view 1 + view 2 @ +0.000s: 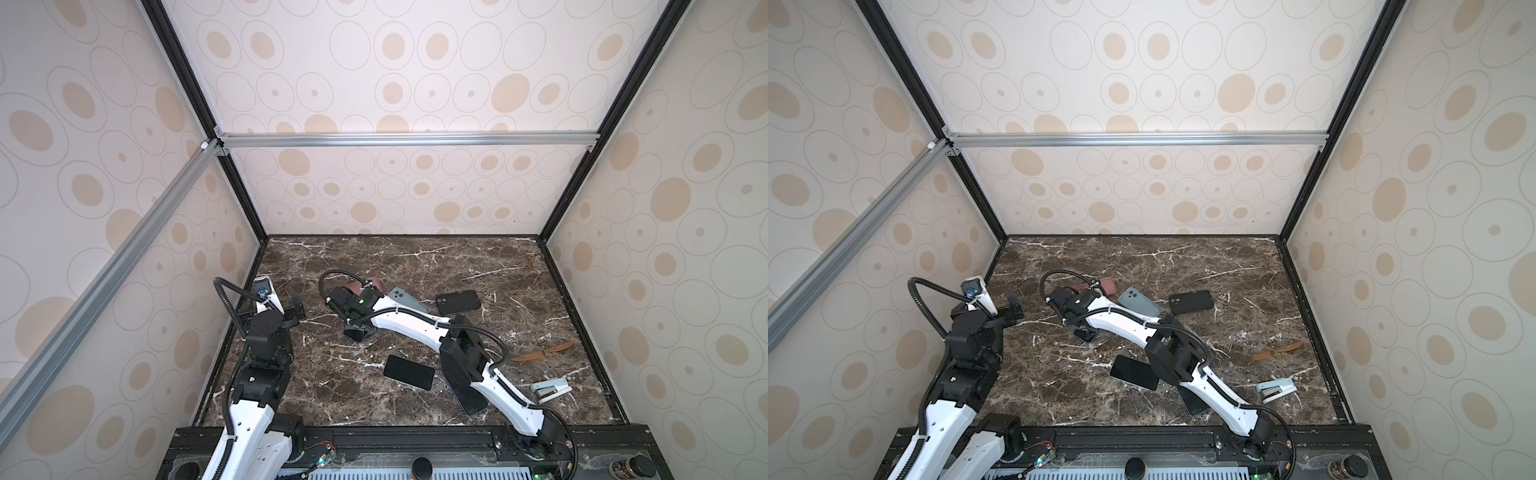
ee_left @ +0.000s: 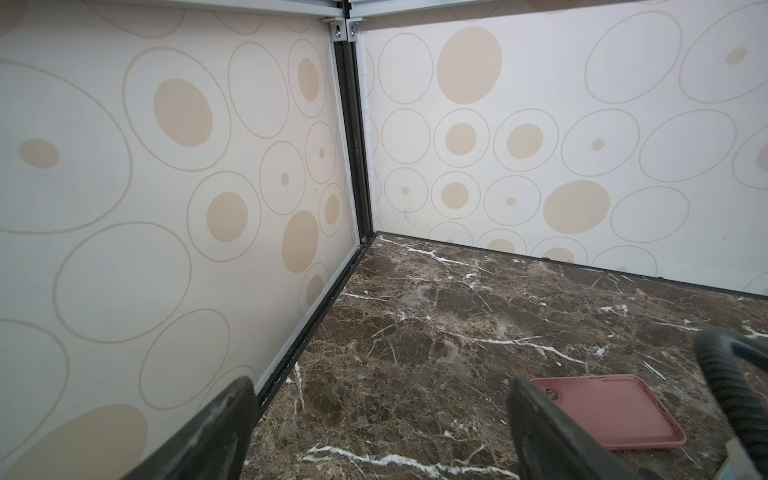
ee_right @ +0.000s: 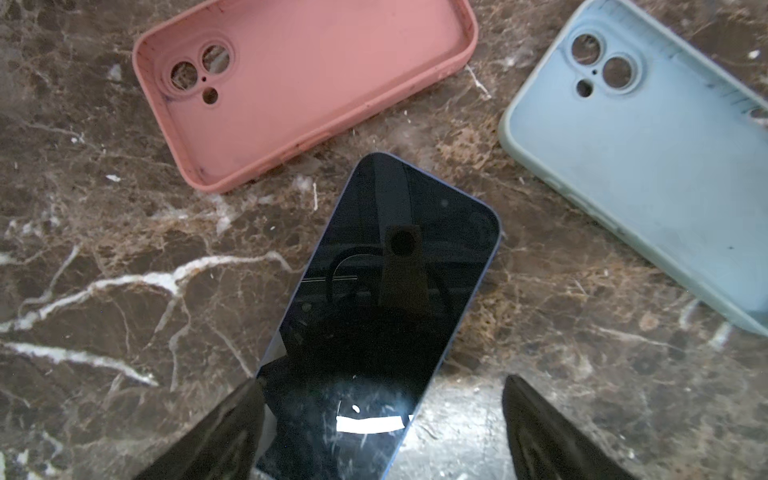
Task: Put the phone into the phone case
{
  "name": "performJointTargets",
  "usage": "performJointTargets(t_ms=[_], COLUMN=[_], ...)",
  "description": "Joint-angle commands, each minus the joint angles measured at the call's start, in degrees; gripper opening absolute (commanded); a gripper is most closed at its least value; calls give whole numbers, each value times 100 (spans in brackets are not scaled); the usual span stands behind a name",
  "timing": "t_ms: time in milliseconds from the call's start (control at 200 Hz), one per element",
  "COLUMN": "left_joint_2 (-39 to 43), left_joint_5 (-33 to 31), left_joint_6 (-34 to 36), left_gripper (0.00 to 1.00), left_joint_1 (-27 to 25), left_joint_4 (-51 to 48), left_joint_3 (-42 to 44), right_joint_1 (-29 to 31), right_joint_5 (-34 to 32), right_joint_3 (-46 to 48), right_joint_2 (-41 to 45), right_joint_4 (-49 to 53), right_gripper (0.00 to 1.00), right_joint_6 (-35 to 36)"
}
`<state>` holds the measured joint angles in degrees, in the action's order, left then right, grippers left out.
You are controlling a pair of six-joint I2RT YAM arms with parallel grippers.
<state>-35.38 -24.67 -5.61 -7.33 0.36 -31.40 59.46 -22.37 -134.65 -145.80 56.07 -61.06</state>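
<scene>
Right tool, reaching past a second dark phone that lies nearer the rig's base: jaws spread wide, pinching nothing. Between them lies the phone, screen up on the marble worktop. One finger sits at the phone's long edge, though contact cannot be made out. The opposite finger stands clear of the other edge. Just beyond the phone's far end, apart from it, lies the pink case, open side up, camera cut-outs showing. Farther off to one side lies a blue-grey case, also open side up. Beyond that, in a top view, is what appears to be a black case. Left tool, by the worktop's left edge: jaws likewise spread, empty, apart from the phone.

Likely faults from this state:
(a) Uneven closure: the finger at the edge would meet the phone first and skid or turn it on the smooth stone.
(b) Slip: the edges look thin and glossy, so a shallow pinch may drop the phone on lifting.
(c) Case drift: nothing steadies the pink case, so pressing the phone in could push the soft shell away rather than seat it.
</scene>
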Motion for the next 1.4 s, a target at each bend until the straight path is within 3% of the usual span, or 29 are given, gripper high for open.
performJointTargets(t_ms=[0,435,735,930,1105,1395], left_joint_2=[61,157,158,94,69,-96], left_joint_5=[41,49,15,89,146,129], left_joint_6=[-15,9,34,33,36,25], left_gripper=[94,94,94,94,94,93], left_joint_1=[38,30,30,30,31,30], left_joint_4=[-8,8,1,-1,-7,29], left_joint_3=[-15,12,21,20,11,19], right_joint_1=[33,42,40,28,-71,-406], right_joint_5=[-74,110,49,31,209,879], right_joint_3=[-252,-369,-349,509,1640,1261], right_joint_2=[-215,-652,-677,-198,503,105], right_joint_4=[115,174,312,387,-464,-163], right_gripper=[91,91,92,83,79,80], right_joint_6=[-196,-314,4,195,325,611])
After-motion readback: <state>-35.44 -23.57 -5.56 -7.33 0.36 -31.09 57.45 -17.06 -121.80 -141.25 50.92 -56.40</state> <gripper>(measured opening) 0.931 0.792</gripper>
